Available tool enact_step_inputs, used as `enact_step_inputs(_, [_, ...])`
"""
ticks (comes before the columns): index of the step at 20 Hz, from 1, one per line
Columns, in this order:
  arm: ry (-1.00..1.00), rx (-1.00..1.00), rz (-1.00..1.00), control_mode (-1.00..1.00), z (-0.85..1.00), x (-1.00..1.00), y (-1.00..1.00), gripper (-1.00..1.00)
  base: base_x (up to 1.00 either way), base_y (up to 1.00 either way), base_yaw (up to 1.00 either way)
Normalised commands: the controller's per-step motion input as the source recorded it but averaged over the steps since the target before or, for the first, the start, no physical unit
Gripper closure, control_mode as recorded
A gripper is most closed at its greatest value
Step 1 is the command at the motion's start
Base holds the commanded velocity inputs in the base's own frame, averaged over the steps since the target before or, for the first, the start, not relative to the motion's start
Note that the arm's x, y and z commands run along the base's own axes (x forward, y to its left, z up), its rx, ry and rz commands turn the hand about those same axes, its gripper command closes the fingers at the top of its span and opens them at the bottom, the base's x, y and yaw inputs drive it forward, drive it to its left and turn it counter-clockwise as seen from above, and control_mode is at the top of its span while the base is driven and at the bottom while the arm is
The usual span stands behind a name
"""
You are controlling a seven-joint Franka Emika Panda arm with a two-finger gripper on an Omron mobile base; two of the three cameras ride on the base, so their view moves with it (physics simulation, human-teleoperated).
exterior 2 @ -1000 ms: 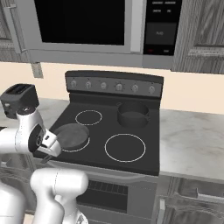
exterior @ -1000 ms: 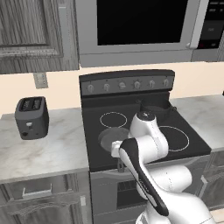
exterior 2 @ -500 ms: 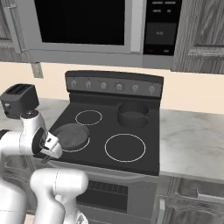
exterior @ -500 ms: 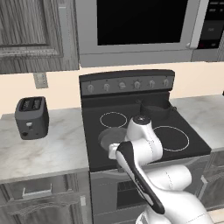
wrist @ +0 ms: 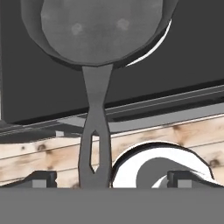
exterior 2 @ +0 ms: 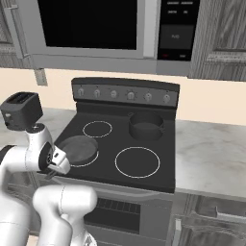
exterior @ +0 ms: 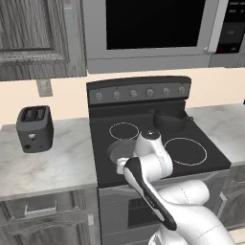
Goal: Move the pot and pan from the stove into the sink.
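The pan (wrist: 98, 30), a shallow dark grey skillet, sits on the front left burner of the stove (exterior: 186, 162), and its straight handle (wrist: 94, 131) reaches out past the stove's front edge. My gripper (wrist: 113, 178) hangs open over the end of that handle, one fingertip on each side, holding nothing. The handle lies nearer the left fingertip (wrist: 43, 178). The pan (exterior: 120, 149) is partly hidden by my arm in the left base view and shows plainly in the right base view (exterior 2: 78, 146). The pot (exterior 2: 145, 126) stands on the back right burner (exterior: 170, 119). The sink is out of view.
A dark toaster (exterior: 34, 128) stands on the marble counter (exterior: 52, 167) left of the stove. More counter (exterior 2: 211, 153) lies to the right. A microwave (exterior 2: 96, 29) hangs above the range, and the grey knob panel (exterior: 139, 92) runs along the back.
My arm has swung a little to the left and lowered the hand toward the pan's handle at the stove's front edge. Pot and pan have stayed where they were.
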Motion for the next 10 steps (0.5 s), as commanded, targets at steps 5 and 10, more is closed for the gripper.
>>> enact_step_inputs(5, [-0.05,-0.01,0.00,-1.00,-0.05,0.06,0.02,-1.00,0.00,0.00,0.00])
enact_step_inputs(10, [-0.05,0.00,0.00,-1.00,-0.08,0.07,0.08,-1.00,0.00,0.00,0.00])
